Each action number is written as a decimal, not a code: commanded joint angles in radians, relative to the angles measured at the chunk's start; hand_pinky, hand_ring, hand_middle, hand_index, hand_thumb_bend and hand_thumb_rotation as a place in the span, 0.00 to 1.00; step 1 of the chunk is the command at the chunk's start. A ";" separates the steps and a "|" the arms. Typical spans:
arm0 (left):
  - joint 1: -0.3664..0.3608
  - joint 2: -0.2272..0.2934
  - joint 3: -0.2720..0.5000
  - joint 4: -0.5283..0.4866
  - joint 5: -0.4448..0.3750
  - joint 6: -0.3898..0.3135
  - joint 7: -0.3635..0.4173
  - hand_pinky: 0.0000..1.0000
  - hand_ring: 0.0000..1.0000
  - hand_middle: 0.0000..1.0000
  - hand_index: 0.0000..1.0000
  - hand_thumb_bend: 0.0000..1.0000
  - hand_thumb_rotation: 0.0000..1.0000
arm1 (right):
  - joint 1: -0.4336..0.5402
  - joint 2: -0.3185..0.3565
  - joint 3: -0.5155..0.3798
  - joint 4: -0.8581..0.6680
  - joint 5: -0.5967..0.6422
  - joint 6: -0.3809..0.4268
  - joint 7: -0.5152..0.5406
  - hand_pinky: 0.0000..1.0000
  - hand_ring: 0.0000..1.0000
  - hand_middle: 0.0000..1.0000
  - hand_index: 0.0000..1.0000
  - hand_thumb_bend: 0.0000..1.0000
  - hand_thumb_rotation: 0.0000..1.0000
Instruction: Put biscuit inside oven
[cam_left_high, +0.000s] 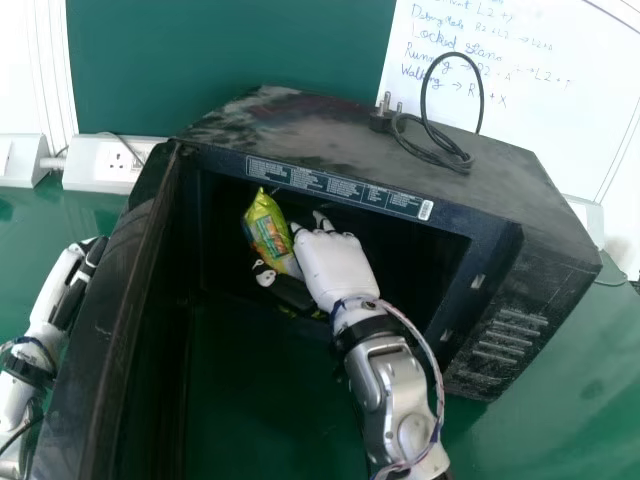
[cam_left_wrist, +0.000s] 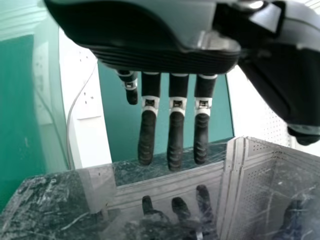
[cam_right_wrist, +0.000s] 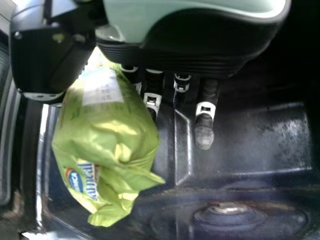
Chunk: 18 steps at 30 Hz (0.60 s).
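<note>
1. Inside the oven (cam_left_high: 480, 155), the biscuit packet (cam_left_high: 265, 230) partly hides the fingers of the right hand (cam_left_high: 335, 265).
2. The oven's door (cam_left_high: 98, 340) is cut off below.
3. Print on the oven's label (cam_left_high: 340, 188) is too small to read.
4. Behind the oven, the whiteboard (cam_left_high: 560, 115) is cut off.

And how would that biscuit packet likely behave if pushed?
The biscuit packet would probably crinkle, given its thin, creased wrapper. Its shiny film may feel slippery, and its bulging middle could let it rock.

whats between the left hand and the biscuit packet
In the head view, the oven's open door stands between the left hand and the biscuit packet.
</note>
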 joint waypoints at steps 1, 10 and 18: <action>0.016 0.000 -0.003 -0.018 0.000 0.000 -0.001 0.30 0.37 0.42 0.48 0.51 0.06 | -0.038 -0.029 0.009 0.033 0.023 -0.017 -0.039 0.16 0.24 0.40 0.50 0.52 0.00; 0.020 -0.001 -0.004 -0.033 0.003 0.007 0.002 0.29 0.37 0.42 0.48 0.51 0.06 | -0.080 -0.113 0.029 0.137 0.078 -0.079 -0.143 0.15 0.23 0.39 0.50 0.53 0.00; 0.019 0.001 -0.001 -0.022 -0.005 0.000 -0.006 0.29 0.37 0.42 0.48 0.51 0.06 | -0.106 -0.165 0.028 0.236 0.120 -0.102 -0.214 0.16 0.24 0.40 0.49 0.53 0.00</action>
